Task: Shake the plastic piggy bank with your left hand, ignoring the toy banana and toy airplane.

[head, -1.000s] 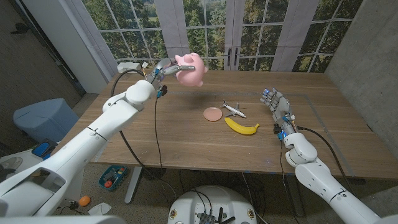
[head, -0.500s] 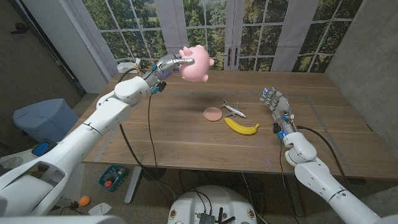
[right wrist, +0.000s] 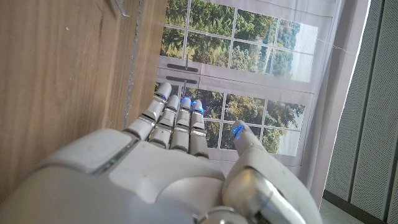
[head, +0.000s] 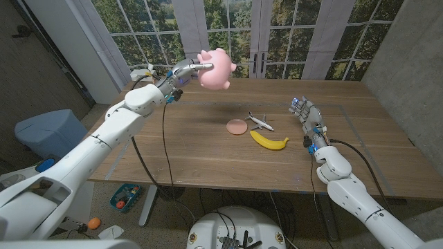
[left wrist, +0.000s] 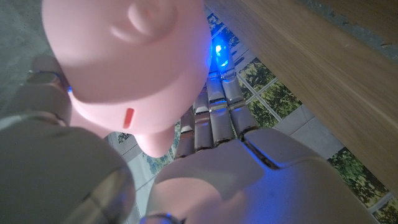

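Wooden planking runs across the table [head: 208, 159], with tall windows and trees seen beyond its far edge. Taking the toy banana [head: 268, 142] as the landmark, the right hand [head: 309, 117] is found just to its right, near the table's right side, fingers straight and apart with nothing in them. Touching the banana's far left end sits the toy airplane [head: 259, 122], and beside that, a little further left, a small pink disc [head: 237, 126] lies flat. Well beyond and to the left of the banana, the plastic piggy bank [head: 216, 70] is held clear above the table's far left part by the left hand [head: 185, 72], fingers wrapped round its body.

A hollow, light, rigid shell is judged likely, smooth and rounded, so slipping under a brisk shake seems the main risk. The widest part of the belly looks the best hold, fingers opposed by the thumb, as appears to be the case in the left wrist view.
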